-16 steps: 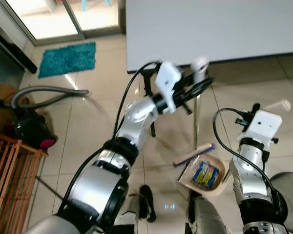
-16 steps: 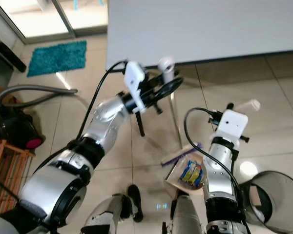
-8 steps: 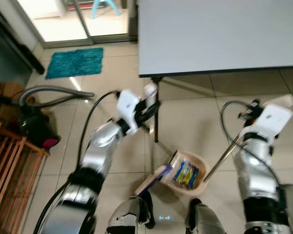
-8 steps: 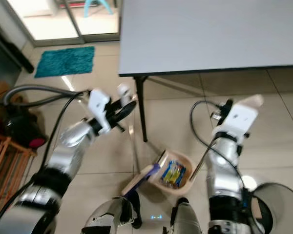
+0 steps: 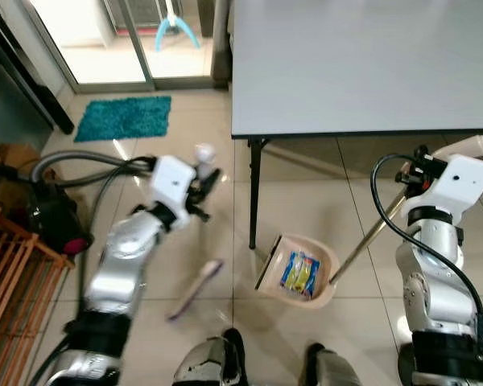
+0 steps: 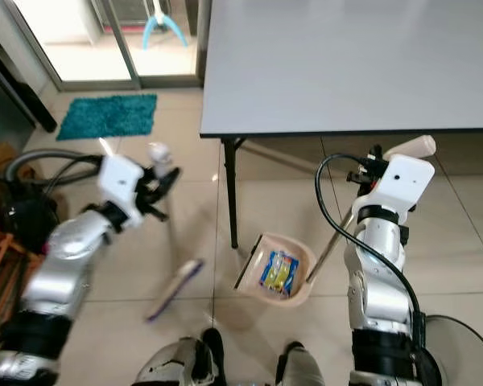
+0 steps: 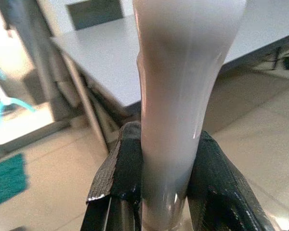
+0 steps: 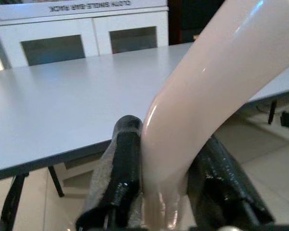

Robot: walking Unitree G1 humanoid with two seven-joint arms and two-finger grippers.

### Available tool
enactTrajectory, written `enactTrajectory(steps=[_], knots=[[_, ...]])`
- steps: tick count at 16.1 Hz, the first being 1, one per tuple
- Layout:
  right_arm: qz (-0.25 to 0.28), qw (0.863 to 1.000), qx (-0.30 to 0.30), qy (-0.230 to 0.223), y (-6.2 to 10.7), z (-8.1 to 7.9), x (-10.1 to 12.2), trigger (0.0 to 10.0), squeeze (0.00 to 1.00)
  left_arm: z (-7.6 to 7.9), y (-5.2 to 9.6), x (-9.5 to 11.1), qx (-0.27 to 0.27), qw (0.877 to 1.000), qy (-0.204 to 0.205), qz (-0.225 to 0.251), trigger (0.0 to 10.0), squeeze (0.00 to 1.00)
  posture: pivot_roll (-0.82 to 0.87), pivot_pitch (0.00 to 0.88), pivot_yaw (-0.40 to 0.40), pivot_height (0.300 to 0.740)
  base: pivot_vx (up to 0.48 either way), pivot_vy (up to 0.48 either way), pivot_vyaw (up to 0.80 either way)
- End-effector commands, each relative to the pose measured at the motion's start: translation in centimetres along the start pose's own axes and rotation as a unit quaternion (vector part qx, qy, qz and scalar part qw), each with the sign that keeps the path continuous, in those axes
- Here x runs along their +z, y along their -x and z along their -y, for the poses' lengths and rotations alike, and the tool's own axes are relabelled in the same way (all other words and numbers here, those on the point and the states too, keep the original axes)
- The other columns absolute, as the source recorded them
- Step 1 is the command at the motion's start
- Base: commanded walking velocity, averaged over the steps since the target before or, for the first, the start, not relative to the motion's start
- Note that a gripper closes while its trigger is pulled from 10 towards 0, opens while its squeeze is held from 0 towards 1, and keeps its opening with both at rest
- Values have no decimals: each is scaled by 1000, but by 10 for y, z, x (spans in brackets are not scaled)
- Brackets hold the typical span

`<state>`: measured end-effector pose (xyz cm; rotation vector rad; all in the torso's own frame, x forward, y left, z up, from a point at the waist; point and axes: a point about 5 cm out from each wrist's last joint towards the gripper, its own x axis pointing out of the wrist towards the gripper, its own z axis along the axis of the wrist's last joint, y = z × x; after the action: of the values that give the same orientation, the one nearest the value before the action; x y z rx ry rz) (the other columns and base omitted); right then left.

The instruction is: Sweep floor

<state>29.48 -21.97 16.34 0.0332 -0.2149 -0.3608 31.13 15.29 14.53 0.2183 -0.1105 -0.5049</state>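
Left gripper [image 7: 166, 192] is clenched on the white broom handle [image 7: 176, 96]; the left wrist view shows both black fingers [image 7: 127, 178] pressed flat against it. In the left eye view the same handle top [image 5: 203, 152] sticks up above the left arm, left of centre, and the broom head [image 5: 195, 288] lies blurred on the tiled floor [image 5: 185, 233] at lower centre-left, apart from the dustpan.

Right gripper [image 8: 166, 192] is clamped on the cream dustpan handle [image 8: 207, 91], fingers [image 8: 125, 173] on both sides. In the right eye view that handle's tip [image 6: 414, 145] shows on the right above the right arm, and a metal pole [image 6: 332, 240] slants down from it to the beige dustpan [image 6: 296, 288] at lower centre. Inside the dustpan lies a blue and yellow wrapper [image 6: 278, 272]; the wrist views miss it.

The grey table [image 5: 362, 64] fills the upper right of the eye views, its black leg [image 5: 253, 193] standing just above and left of the dustpan. The right wrist view adds a white cabinet [image 8: 82, 33] beyond the tabletop. Upper left: teal mat [image 5: 123, 117] by the glass door. Left edge: vacuum cleaner [image 5: 52, 225] with grey hose [image 5: 80, 158], wooden rack [image 5: 8, 289] below it. A wire bin rim [image 6: 467, 346] sits at the lower right corner of the right eye view. The robot's feet [image 5: 217, 366] sit at bottom centre.
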Motion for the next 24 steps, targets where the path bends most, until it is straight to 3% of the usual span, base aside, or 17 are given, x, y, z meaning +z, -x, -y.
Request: enactTrajectory(steps=[1, 5, 10, 16, 21, 24], knots=[[11, 1000, 5, -19, 1, 0, 9, 10000, 0, -4, 5, 4, 12, 1000, -11, 3, 10000, 0, 28, 93, 101, 740, 0, 0, 0], [8, 999, 31, -26, 0, 0, 25, 10000, 0, -4, 19, -3, 37, 999, 6, -23, 10000, 0, 32, 82, 91, 740, 0, 0, 0], [10, 998, 55, -25, -3, -6, 41, 10000, 0, 11, 13, -6, 40, 998, 27, -28, 10000, 0, 14, 74, 93, 740, 0, 0, 0], [9, 999, 39, -37, -5, -2, 53, 10000, 0, 13, 8, -7, 38, 998, 32, -36, 10000, 0, -3, 78, 106, 740, 0, 0, 0], [22, 998, 30, -45, -13, 1, 70, 10000, 0, 8, 9, -12, 67, 995, 56, -41, 10000, 0, -14, 78, 102, 740, 0, 0, -755], [42, 998, 27, -43, -24, 6, 96, 10000, 0, 7, 10, -14, 75, 995, 54, -40, 10000, 0, -22, 69, 77, 740, 0, 0, -800]])
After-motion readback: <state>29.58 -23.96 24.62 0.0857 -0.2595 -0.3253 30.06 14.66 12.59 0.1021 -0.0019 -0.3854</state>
